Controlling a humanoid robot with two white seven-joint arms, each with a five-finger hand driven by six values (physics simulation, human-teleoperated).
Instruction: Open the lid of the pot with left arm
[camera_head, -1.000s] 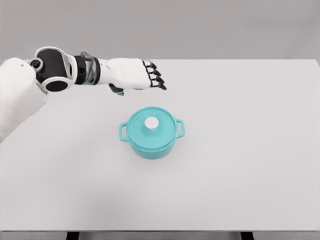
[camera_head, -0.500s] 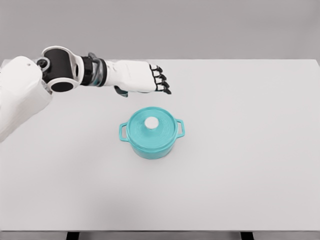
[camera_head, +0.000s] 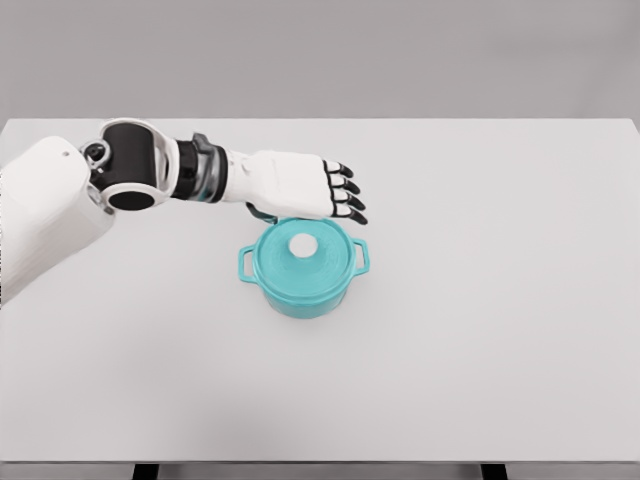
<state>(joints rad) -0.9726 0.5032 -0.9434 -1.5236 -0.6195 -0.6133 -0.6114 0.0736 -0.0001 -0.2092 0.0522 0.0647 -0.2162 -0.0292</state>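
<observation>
Teal pot (camera_head: 303, 280) x1, lid (camera_head: 303, 252) x1

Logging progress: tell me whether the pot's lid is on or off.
On. The lid sits flush on the pot, white knob centred; left hand open, not gripping it.

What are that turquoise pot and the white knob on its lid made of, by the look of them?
The pot and its lid look like enamelled metal, perhaps cast iron: an even turquoise coat with a soft sheen and thick loop handles. The knob is a plain matte white disc, maybe ceramic or plastic. In a simulator's render this stays a guess.
</observation>
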